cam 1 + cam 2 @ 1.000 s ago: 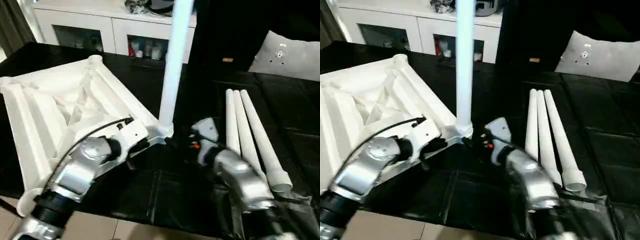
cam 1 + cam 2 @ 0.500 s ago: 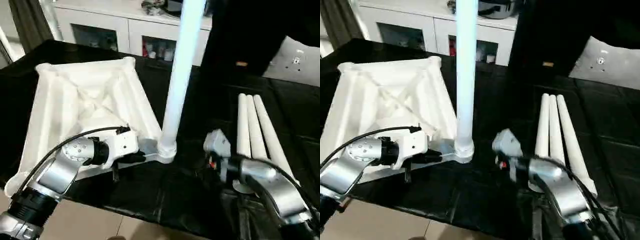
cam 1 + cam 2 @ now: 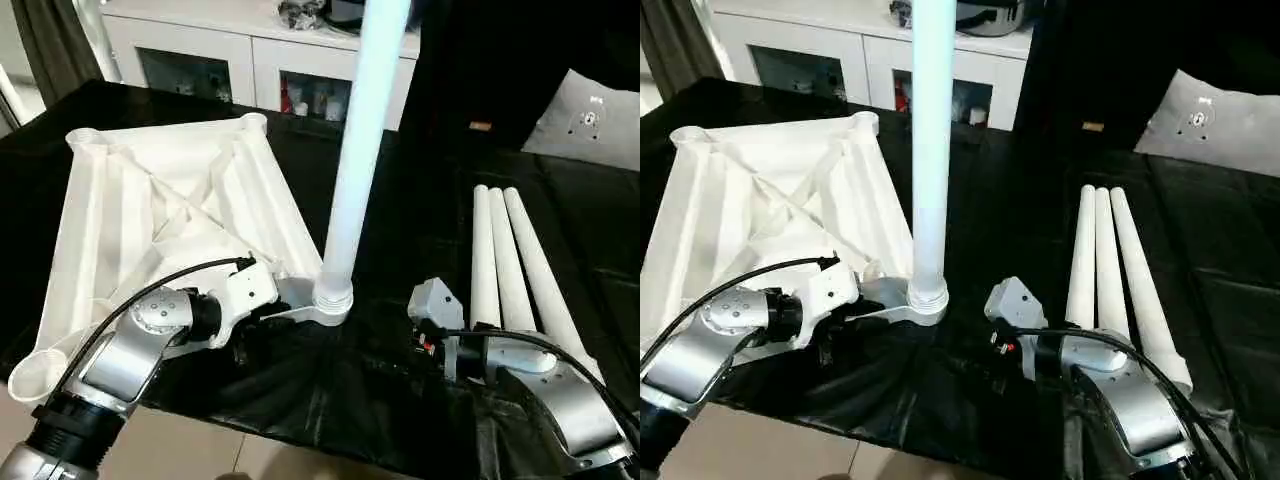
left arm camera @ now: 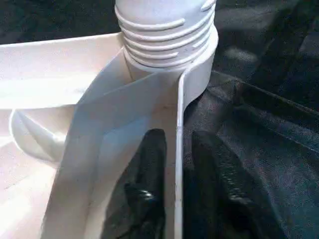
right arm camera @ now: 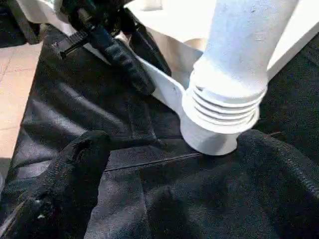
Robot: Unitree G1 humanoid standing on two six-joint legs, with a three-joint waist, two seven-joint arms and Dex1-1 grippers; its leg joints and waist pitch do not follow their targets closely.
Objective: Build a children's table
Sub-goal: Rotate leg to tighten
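R gripper (image 5: 164,164) backed off, L fingers (image 4: 149,169) astride tabletop rim (image 4: 178,164)

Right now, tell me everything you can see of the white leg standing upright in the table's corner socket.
The long white plastic tube leg stands upright, its upper end running out of the picture's top. Its lower end has ribbed thread rings, some exposed above the round corner socket of the upturned white ribbed tabletop that holds it. The left end effector straddles the tabletop's thin rim beside the socket, a black finger on each side. Three like legs lie apart on black cloth.
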